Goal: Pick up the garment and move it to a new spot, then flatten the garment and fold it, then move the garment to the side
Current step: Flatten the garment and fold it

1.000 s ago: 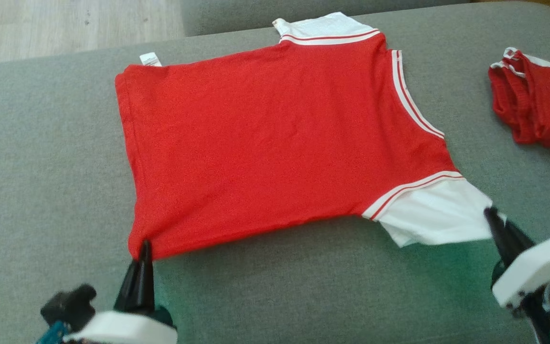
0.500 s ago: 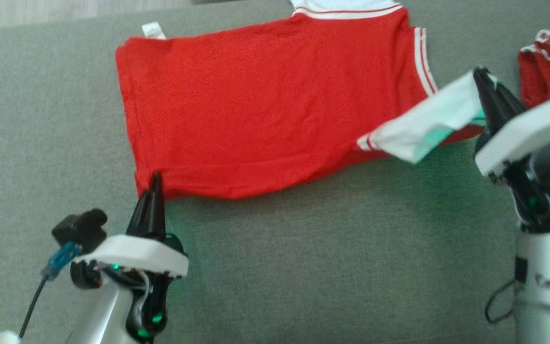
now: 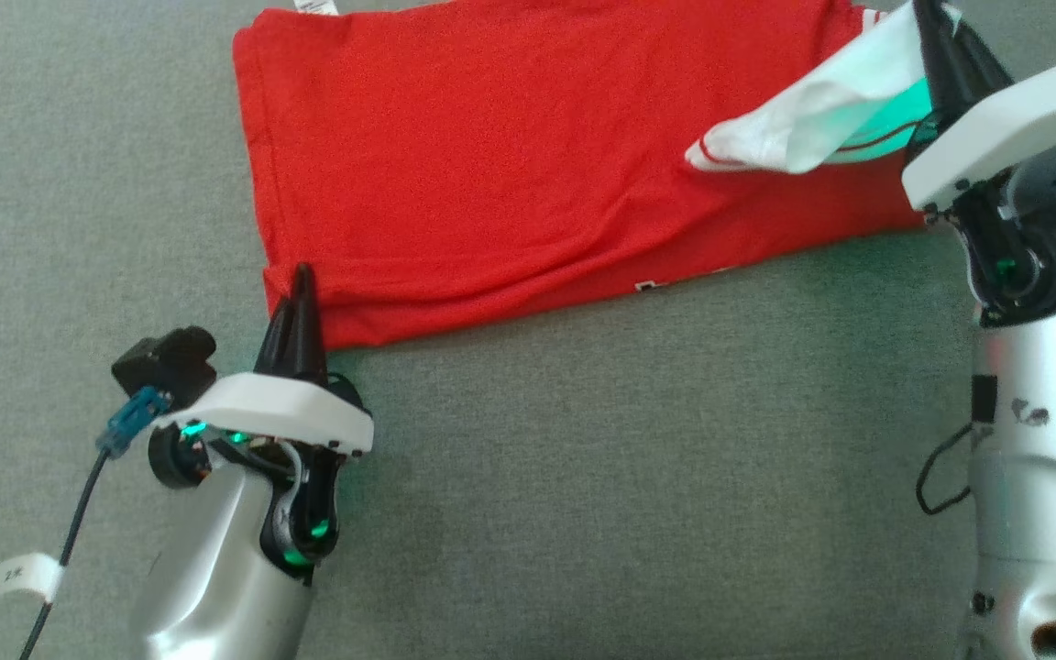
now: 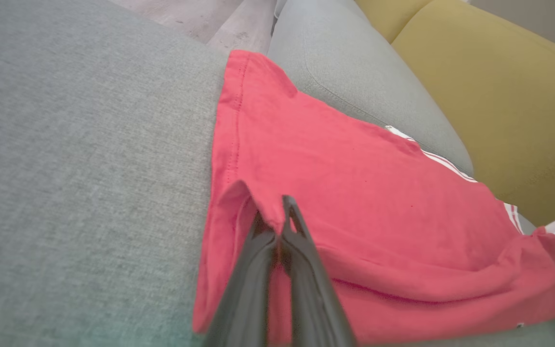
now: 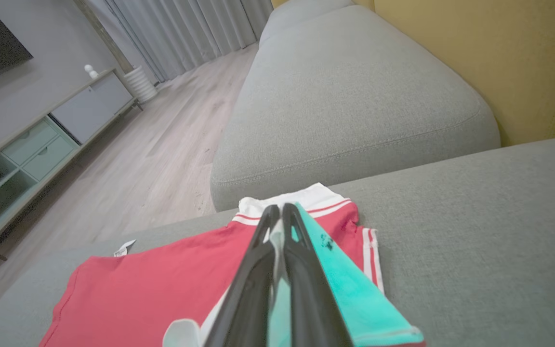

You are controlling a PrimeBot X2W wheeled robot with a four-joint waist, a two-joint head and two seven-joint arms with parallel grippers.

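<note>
My head camera looks steeply down on the grey sofa seat (image 3: 583, 477), with my left gripper (image 3: 301, 275) low on the left and my right gripper (image 3: 929, 18) at the top right. My left wrist camera sits low and close, facing along that gripper over the garment (image 3: 510, 165) toward the yellow backrest (image 4: 499, 96). My right wrist camera rides higher, facing across the seat to the wooden floor (image 5: 162, 144). All three share the garment and the seat.
</note>
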